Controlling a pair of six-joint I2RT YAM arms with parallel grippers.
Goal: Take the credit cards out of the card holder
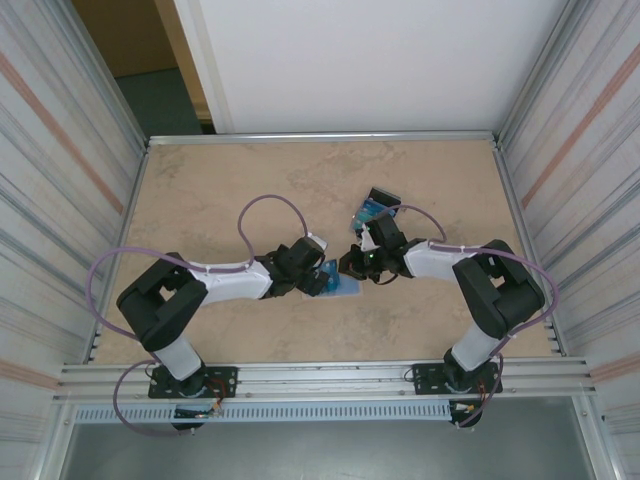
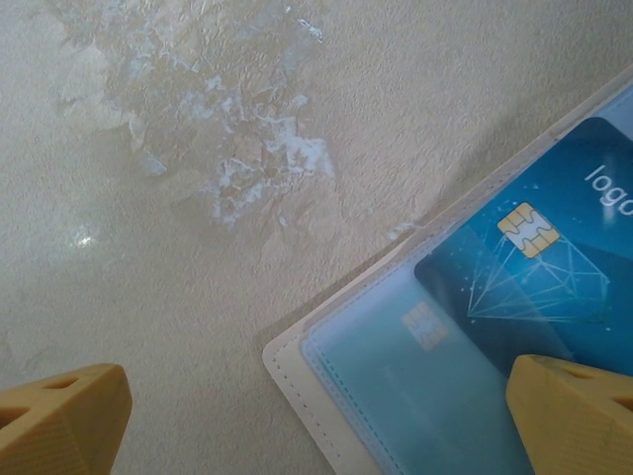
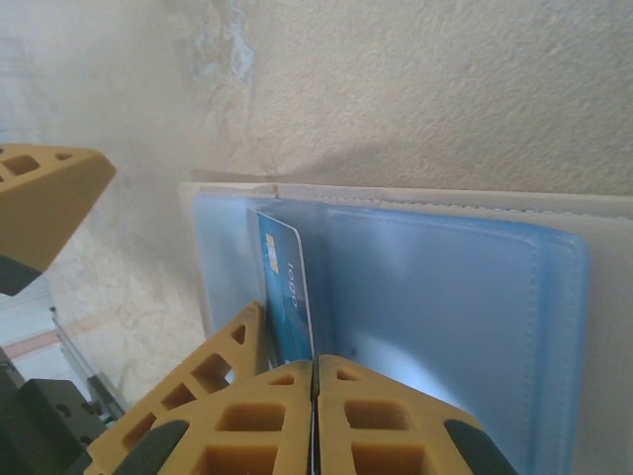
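Observation:
The card holder (image 1: 345, 286) lies open mid-table, its pale blue inner face (image 3: 445, 297) up and its beige stitched rim (image 2: 297, 381) showing. A teal credit card (image 2: 415, 396) sits in a clear pocket. A blue credit card (image 2: 534, 257) with a chip and a diamond print lies partly over it. My left gripper (image 2: 316, 421) is open and straddles the holder's corner: one finger (image 2: 579, 416) is over the holder, the other (image 2: 59, 421) over bare table. My right gripper (image 3: 315, 376) is shut on the edge of the blue card (image 3: 287, 292), which stands on edge out of the holder.
Two more cards (image 1: 378, 207), one dark and one blue, lie on the table just behind the right gripper (image 1: 362, 262). The left gripper (image 1: 320, 276) and the right one nearly meet over the holder. Metal rails and striped walls bound the tan table (image 1: 230, 180).

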